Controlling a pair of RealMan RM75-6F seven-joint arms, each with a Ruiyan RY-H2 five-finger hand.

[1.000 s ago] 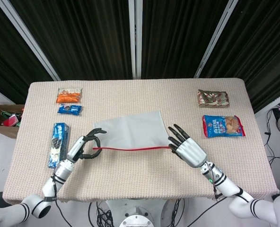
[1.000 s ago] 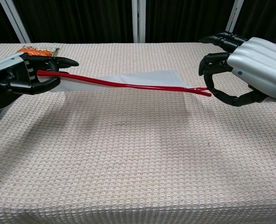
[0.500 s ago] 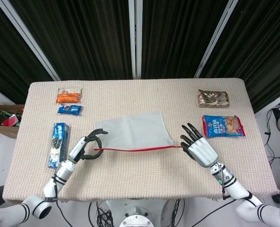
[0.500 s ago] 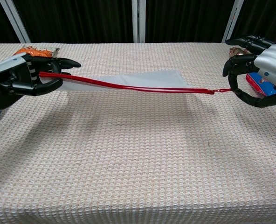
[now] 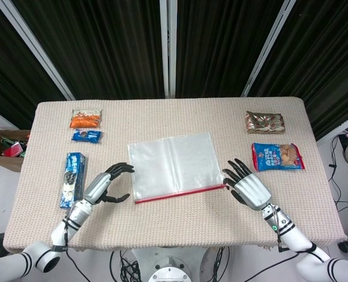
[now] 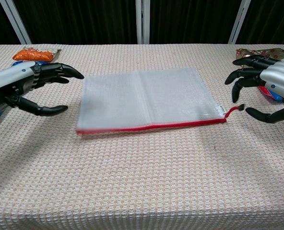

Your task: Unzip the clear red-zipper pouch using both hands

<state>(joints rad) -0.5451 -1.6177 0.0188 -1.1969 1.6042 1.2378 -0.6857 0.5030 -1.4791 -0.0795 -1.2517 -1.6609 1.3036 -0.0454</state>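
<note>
Clear pouch (image 5: 171,165) lying flat mid-tabletop; left hand (image 5: 106,185) and right hand (image 5: 248,188) spread, empty, beside it.

Pouch (image 5: 173,166) released, flat; hands (image 5: 105,187) open

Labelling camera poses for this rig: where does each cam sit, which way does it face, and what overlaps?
Head view: high above the near edge, looking steeply down on the table; shows both forearms, the left hand and the right hand.
Chest view: low at the near edge, looking across the tabletop to the black curtains; shows only the hands and wrists at the frame sides.
Shared: both hands, open, flanking the clear pouch, which lies flat with its red zipper along the near edge.
</note>
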